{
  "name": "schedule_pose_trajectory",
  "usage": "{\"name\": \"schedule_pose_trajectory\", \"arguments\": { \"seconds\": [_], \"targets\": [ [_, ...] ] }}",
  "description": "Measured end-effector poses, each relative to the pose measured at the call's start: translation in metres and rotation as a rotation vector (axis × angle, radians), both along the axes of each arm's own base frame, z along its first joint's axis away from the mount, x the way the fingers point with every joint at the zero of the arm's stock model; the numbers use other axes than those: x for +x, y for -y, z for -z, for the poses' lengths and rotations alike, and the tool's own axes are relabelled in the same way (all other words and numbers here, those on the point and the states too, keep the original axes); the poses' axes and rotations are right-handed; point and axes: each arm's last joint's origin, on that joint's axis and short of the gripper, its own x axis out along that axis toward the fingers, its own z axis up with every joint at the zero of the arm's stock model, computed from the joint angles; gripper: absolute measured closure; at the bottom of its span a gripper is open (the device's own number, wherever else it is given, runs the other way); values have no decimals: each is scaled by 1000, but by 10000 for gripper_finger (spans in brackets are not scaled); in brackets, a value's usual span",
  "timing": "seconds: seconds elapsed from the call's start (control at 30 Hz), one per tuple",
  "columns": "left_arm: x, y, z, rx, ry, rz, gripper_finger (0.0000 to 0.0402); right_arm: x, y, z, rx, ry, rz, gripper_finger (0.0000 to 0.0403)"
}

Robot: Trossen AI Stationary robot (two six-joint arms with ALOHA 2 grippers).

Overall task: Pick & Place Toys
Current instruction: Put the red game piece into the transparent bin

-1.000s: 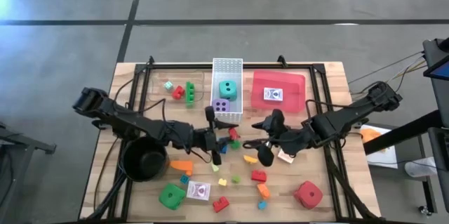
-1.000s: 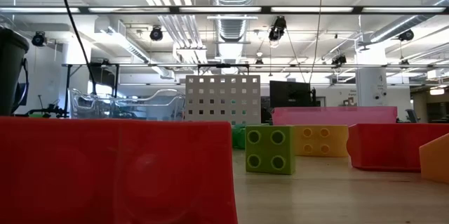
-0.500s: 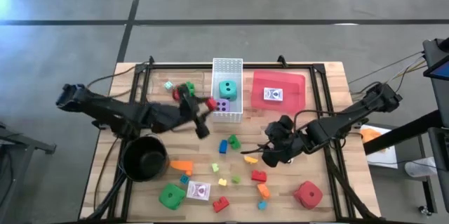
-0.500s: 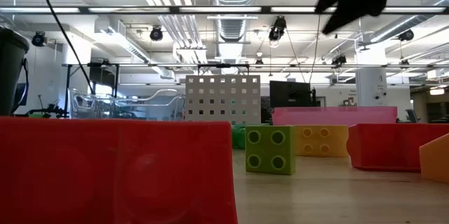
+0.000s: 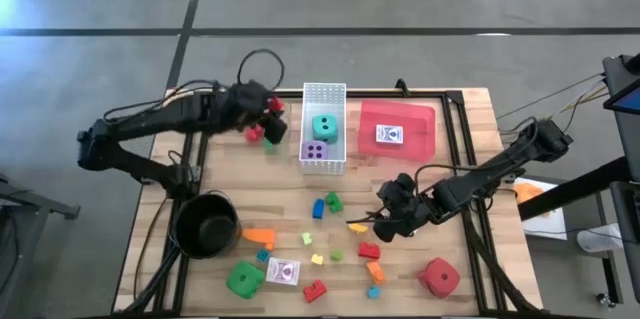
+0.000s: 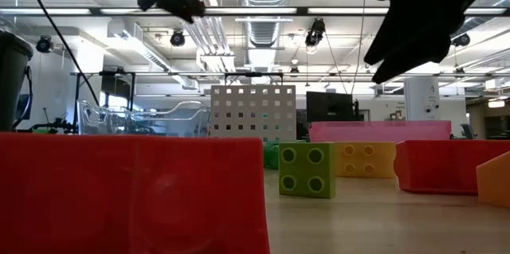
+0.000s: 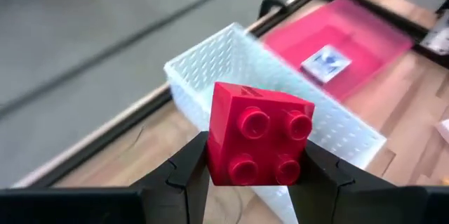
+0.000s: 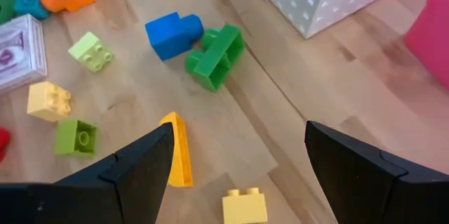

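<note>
My left gripper [image 5: 265,109] is shut on a red four-stud brick [image 7: 256,143] and is raised over the table's far side, just left of the white perforated basket [image 5: 324,161]. The basket holds a teal die [image 5: 323,126] and a purple die [image 5: 315,151]. My right gripper [image 5: 385,224] hangs open low over the table's middle right. A yellow wedge brick [image 8: 175,150] lies flat on the wood beside one of its fingers. A blue brick [image 8: 173,34] and a green brick [image 8: 216,55] lie farther off. My left gripper pinches the red brick by two opposite side walls [image 7: 216,155], one finger [image 7: 186,178] on each. The studded face is turned toward the wrist camera. The fingers slant downward. The brick is lifted clear, above the table and well above the basket's rim.
A red tray [image 5: 412,119] with a card pack [image 5: 389,136] sits right of the basket, and a clear tub [image 5: 225,119] sits left of it. A black pot [image 5: 205,227], a green die [image 5: 244,280], a red die [image 5: 439,277] and several small bricks fill the near half.
My left gripper has carried the red brick from the table's middle up and toward the far edge, to the basket's left side, rolling its wrist on the way. My right gripper has sunk toward the yellow brick and stayed open.
</note>
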Motion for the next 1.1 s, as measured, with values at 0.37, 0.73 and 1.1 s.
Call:
{"name": "schedule_pose_trajectory", "arguments": {
  "seconds": [0.37, 0.73, 1.1],
  "targets": [
    [-26, -72, 34, -230, -205, -278, 251, -1, -5, -1, -10, 17, -38, 94],
    [-25, -116, 81, -420, -395, -385, 252, 0, -6, -3, -12, 21, -40, 94],
    [-8, -137, 142, -602, -612, -329, 252, 0, -6, -3, -10, 22, -37, 94]
  ]
}}
